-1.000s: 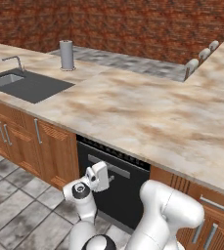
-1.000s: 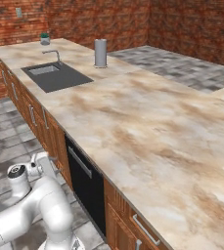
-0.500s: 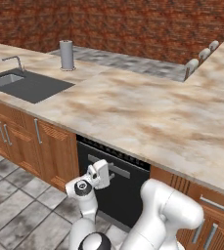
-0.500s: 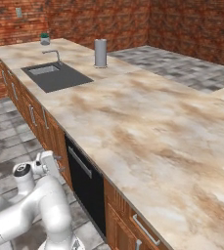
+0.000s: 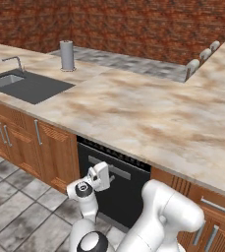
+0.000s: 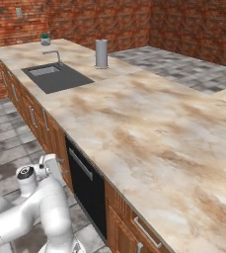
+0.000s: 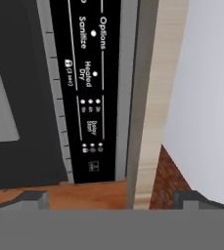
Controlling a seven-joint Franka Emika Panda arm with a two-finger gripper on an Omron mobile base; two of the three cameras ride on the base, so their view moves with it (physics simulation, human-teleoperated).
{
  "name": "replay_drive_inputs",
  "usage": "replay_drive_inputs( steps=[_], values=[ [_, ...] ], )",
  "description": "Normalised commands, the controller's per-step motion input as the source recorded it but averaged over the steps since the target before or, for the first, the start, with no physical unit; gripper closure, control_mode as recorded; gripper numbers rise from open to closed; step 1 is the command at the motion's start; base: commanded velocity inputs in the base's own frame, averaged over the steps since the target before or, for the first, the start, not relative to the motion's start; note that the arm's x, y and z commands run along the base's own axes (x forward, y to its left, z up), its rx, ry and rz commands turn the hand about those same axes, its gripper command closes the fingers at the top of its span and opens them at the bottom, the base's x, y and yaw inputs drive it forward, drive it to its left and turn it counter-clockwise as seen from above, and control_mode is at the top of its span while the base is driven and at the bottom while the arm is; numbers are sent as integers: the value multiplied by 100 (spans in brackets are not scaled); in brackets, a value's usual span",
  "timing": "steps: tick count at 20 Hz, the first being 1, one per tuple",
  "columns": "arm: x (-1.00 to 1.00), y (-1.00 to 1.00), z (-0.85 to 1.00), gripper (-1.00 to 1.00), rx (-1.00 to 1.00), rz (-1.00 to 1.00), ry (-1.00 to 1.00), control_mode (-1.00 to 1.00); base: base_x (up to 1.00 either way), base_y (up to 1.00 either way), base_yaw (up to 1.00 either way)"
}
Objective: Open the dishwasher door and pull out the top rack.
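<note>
Dishwasher door [image 5: 115,189], black and closed, sat under the marble counter [image 5: 148,113] in the left base view, between wooden cabinet doors [image 5: 55,155]; the gripper [image 5: 110,178] hung in front of its upper left part, close to the grey bar handle [image 5: 121,171], though contact could not be judged. From the right base view the door [image 6: 85,185] appeared at a slant below the counter, with the gripper [image 6: 60,160] near its left side and the sink [image 6: 55,76] farther along. Through the hand view, rolled sideways, the control strip [image 7: 86,93] with white labels lay close ahead, and the two finger tips [image 7: 30,199] stood wide apart, pinching nothing.
</note>
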Motion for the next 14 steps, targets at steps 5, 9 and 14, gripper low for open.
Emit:
replay_drive_inputs(
  steps=[5,9,14],
  values=[
    [19,0,-19,-100,0,0,0,-100,0,0,0],
    [20,-4,-17,-100,0,0,0,-100,0,0,0],
    [20,-6,-15,-100,0,0,0,-100,0,0,0]
  ],
)
